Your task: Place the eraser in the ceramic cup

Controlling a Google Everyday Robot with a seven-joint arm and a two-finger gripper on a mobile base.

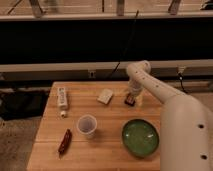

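No text, label, brand, number or sign could be read anywhere. Small dark marks were seen on the white tube (62,96) lying at the far left of the wooden table (107,152), but they could not be made out as letters. The gripper (132,95) was seen toward the far right of the table, lowered just over the eraser (130,101); no marking could be read on either.
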